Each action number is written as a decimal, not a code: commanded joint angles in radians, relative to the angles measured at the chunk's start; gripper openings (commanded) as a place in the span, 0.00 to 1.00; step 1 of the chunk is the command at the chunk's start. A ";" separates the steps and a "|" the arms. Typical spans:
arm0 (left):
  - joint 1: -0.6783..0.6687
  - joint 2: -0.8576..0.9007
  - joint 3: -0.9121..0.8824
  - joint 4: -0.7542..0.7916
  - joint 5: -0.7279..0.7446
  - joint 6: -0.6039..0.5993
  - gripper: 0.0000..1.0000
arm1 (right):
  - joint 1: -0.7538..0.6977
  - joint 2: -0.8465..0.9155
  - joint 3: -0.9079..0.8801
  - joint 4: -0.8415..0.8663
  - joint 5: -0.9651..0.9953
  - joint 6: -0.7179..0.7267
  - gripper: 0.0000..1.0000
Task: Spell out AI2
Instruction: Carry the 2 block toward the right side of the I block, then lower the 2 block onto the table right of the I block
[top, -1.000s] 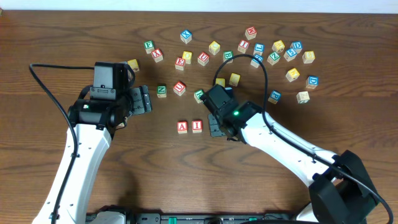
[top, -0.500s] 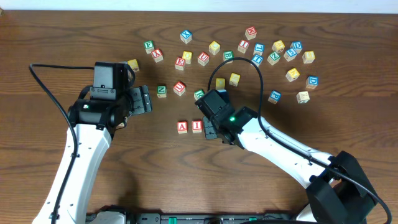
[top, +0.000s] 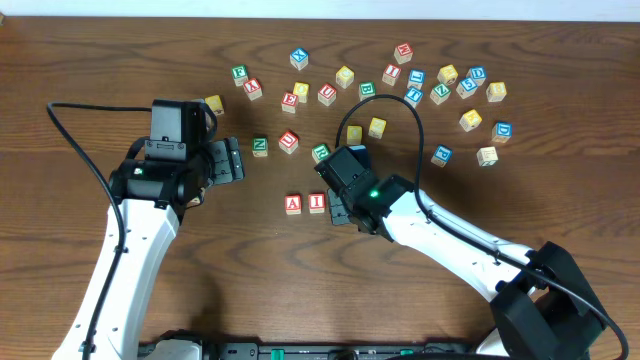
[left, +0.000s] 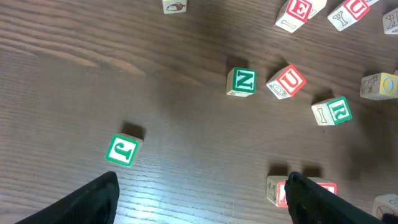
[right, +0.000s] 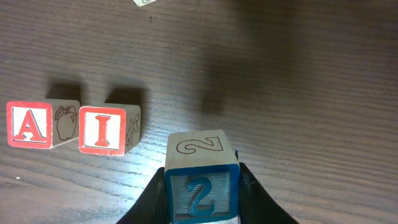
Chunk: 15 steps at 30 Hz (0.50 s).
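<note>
The single blue 2 cube (right: 202, 186) is pinched in the right gripper (right: 202, 194), near the one red I cube (right: 102, 129), on the side away from the one red A cube (right: 28, 124). Over twenty other cubes (top: 470, 119) are scattered on the desk (top: 250, 280) beyond the I cube. The left gripper (left: 205, 199) is spread wide, well apart from the I cube.

Dark wood table (top: 300, 290). Landmark: green N cube (top: 260, 145).
- Red U cube (top: 289, 141): just right of N, not touching.
- Green R cube (top: 320, 153): farther right, slightly nearer the robot.
- Green J cube (left: 122, 150): left of N and nearer the robot, well apart.
- Yellow cube (top: 213, 104): left of N, farther away.
- Loose scatter of mixed-colour cubes (top: 447, 74): right of N, toward the far edge.
</note>
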<state>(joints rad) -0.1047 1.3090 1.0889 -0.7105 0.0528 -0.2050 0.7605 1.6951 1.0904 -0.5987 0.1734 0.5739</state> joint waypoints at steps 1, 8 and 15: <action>0.005 0.004 0.016 -0.004 -0.012 0.013 0.84 | 0.016 0.027 -0.007 0.015 0.019 0.017 0.01; 0.005 0.004 0.016 -0.003 -0.012 0.013 0.84 | 0.029 0.054 -0.007 0.046 0.019 0.016 0.01; 0.005 0.004 0.016 -0.004 -0.012 0.013 0.84 | 0.033 0.088 -0.007 0.066 0.018 0.016 0.01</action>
<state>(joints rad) -0.1047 1.3094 1.0889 -0.7105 0.0525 -0.2050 0.7883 1.7599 1.0889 -0.5346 0.1768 0.5739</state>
